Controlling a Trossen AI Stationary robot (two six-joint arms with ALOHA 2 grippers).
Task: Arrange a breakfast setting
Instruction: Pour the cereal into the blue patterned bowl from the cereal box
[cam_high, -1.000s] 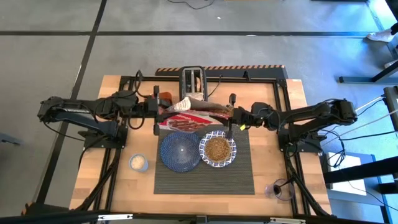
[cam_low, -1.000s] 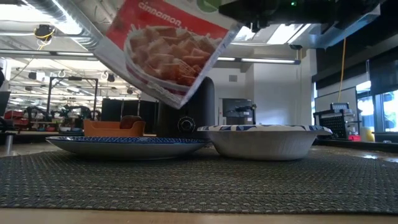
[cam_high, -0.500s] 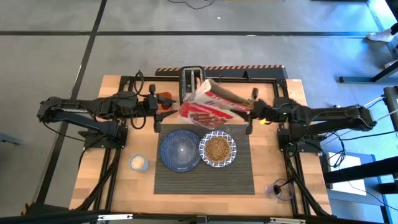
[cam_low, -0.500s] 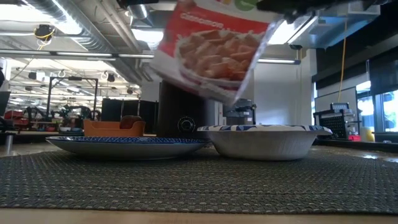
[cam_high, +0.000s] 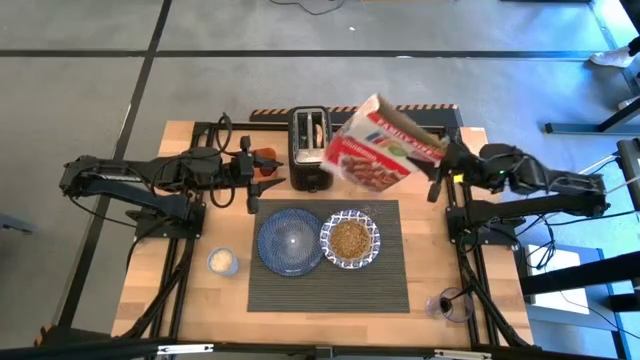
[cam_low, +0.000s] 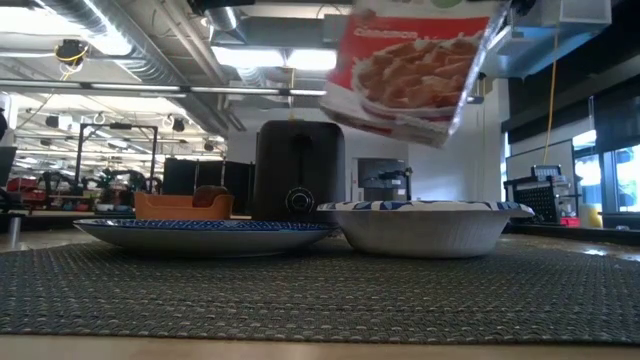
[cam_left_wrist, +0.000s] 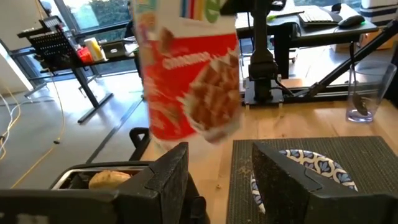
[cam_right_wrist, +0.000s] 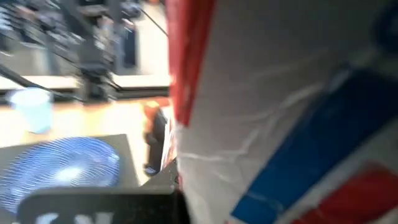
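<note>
A red cereal box (cam_high: 385, 150) hangs in the air over the table's far right part, right of the black toaster (cam_high: 307, 150). My right gripper (cam_high: 436, 170) is shut on it. The dark ribbed placemat (cam_high: 328, 285) carries the dark blue plate (cam_high: 290, 242) and the patterned bowl (cam_high: 350, 240), which holds brown cereal. My left gripper (cam_high: 252, 172) is open and empty, left of the toaster; its fingers show apart in the left wrist view (cam_left_wrist: 227, 180). A bagel (cam_left_wrist: 109, 179) sticks out of a toaster slot. The spoon stands in the clear glass near the front right corner. My right gripper holds the cereal box by its side toward the table's right (cam_high: 428, 160), coming at it level from the right. The box fills the right half of the right wrist view (cam_right_wrist: 280, 124), and a finger shows at the lower left. The box is tilted and lifted clear of the table and the bowl.
An orange tub (cam_high: 266, 158) stands beside my left gripper. A small cup with white contents (cam_high: 222, 262) stands left of the placemat. A clear glass with a dark spoon in it stands near the front right corner. The toaster (cam_low: 298, 170) stands behind the plate and bowl.
My right gripper has drawn back toward the table's right and far edges, carrying the cereal box from above the plate and bowl to the right of the toaster. The box has risen and turned about on the way, staying clear of the table.
</note>
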